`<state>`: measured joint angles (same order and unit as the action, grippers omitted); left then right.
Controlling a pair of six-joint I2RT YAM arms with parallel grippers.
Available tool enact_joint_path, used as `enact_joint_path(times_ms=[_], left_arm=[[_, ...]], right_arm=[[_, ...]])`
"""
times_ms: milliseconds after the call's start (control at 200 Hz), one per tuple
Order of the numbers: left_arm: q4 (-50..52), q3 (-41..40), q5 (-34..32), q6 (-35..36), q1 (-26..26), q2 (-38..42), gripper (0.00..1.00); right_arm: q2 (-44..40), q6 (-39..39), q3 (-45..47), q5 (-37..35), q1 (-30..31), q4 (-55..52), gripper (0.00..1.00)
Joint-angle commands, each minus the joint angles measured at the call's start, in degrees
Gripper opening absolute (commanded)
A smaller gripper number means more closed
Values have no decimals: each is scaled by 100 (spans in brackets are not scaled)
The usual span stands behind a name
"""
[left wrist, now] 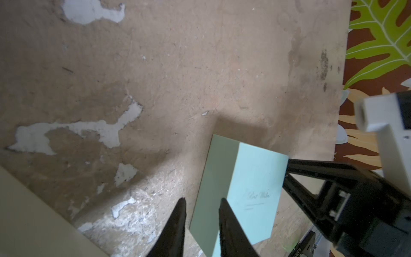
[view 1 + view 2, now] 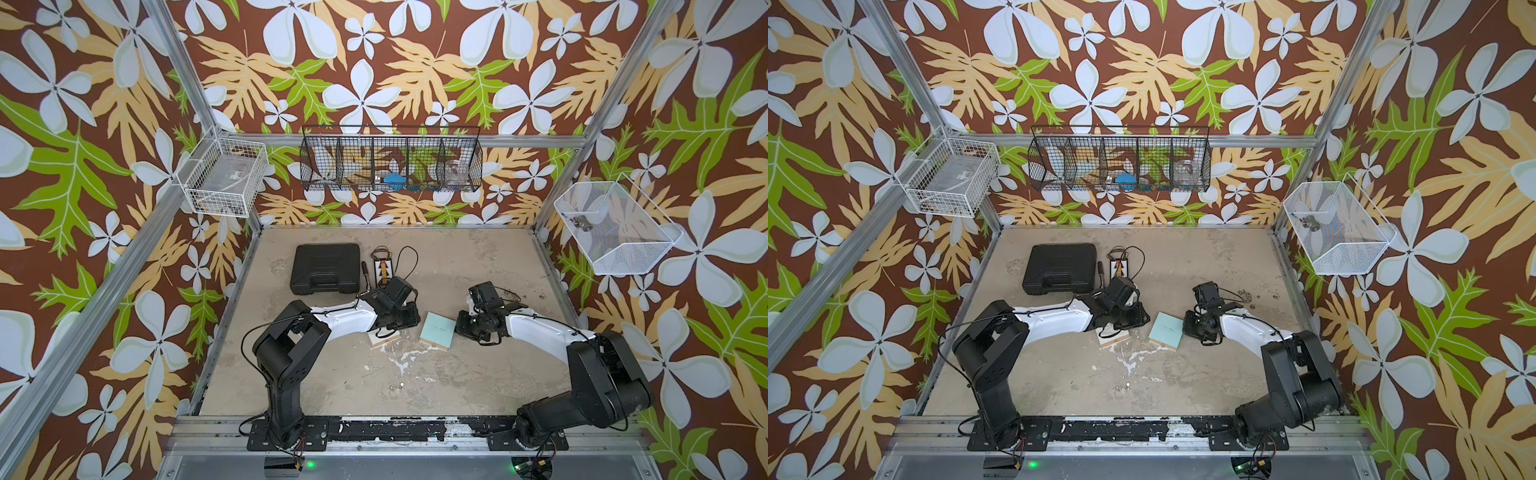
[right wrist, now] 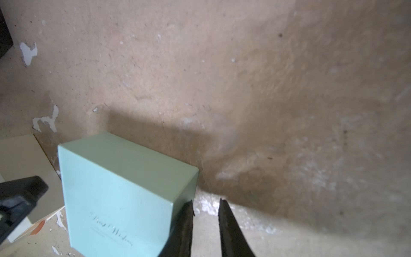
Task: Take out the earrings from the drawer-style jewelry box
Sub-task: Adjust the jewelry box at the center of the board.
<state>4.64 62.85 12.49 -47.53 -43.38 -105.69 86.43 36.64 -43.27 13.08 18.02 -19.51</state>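
The jewelry box is in two parts. Its mint-green sleeve lies mid-table. Its cream drawer sits to the left, mostly hidden under my left wrist, so its inside is hidden. A few tiny shiny specks that look like the earrings lie on the table nearer the front. My left gripper hangs by the sleeve's left edge, jaws apart and empty. My right gripper is at the sleeve's right side, one finger against it, jaws slightly apart and empty.
A black case and a small board with wires lie at the back left. Wire baskets hang on the walls. White patches of worn paint mark the table in front of the box.
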Motion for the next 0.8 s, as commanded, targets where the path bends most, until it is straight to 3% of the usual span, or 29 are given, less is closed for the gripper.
enact_joint_path(times_ms=[0,570,796], left_arm=[[143,-53,-52,78,13,5,28],[419,-569,-575,78,56,547,27],[491,-592,-477,-411,51,1093,36]], right_arm=[[183,-271,-175,-23,6,-19,24],[787,-280,-770,222,484,21,24],[63,-588,-673,-551,492,-413,24]])
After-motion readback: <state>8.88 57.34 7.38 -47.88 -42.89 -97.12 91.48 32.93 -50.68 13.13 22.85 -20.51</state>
